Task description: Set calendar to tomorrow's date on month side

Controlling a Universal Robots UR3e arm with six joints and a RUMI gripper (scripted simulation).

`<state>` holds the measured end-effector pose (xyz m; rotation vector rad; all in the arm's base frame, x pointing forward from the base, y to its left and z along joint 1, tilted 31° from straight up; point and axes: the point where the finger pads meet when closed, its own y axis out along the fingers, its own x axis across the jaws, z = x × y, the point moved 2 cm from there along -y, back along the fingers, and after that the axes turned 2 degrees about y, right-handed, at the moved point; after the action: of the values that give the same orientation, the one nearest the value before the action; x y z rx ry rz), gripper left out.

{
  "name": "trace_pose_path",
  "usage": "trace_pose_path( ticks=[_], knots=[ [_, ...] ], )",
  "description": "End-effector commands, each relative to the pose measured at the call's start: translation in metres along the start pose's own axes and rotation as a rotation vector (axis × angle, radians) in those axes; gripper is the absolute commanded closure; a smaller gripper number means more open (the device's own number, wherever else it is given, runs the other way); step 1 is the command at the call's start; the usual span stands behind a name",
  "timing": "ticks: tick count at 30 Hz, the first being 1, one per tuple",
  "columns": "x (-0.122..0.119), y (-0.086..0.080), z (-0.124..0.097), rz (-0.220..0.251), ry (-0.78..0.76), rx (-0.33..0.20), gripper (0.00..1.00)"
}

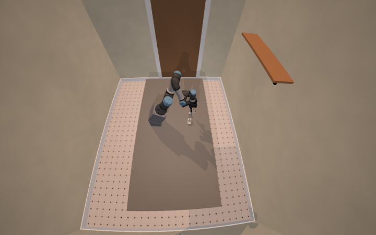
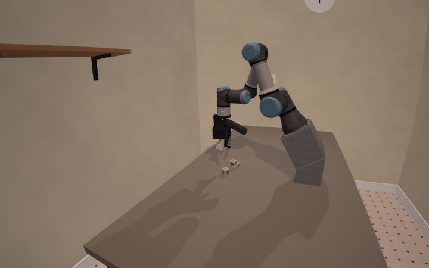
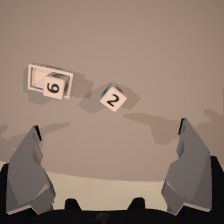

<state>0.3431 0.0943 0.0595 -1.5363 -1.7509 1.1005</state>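
While the gripper (image 3: 112,150) hangs above the table (image 2: 252,221) with its jaws spread wide and nothing between them, the work looks only half done. One cube (image 3: 54,86), with a 6 on top, sits in the tray (image 3: 34,75). The other cube (image 3: 113,97), with a 2 on top, lies on the table just beside the tray and turned askew. It has to go back into the tray, flat and upright.

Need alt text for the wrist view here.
A cube showing 2 lies tilted on the brown table, outside the tray, which holds a cube showing a sideways 6. The open, empty gripper frames the bottom.
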Motion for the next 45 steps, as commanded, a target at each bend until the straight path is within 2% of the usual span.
trace_pose_path(
  ticks=[1,8,11,24,45],
  knots=[
    [0.0018,0.0002,-0.0023,0.011,0.173,0.002,0.00],
    [0.0028,0.0006,-0.0036,0.011,0.296,0.001,0.00],
    [0.0029,0.0006,-0.0037,0.011,0.304,0.001,0.00],
    [0.0049,0.0014,-0.0073,0.011,0.564,0.000,0.00],
    [0.0058,0.0020,-0.0099,0.011,0.722,-0.001,0.00]
  ],
)
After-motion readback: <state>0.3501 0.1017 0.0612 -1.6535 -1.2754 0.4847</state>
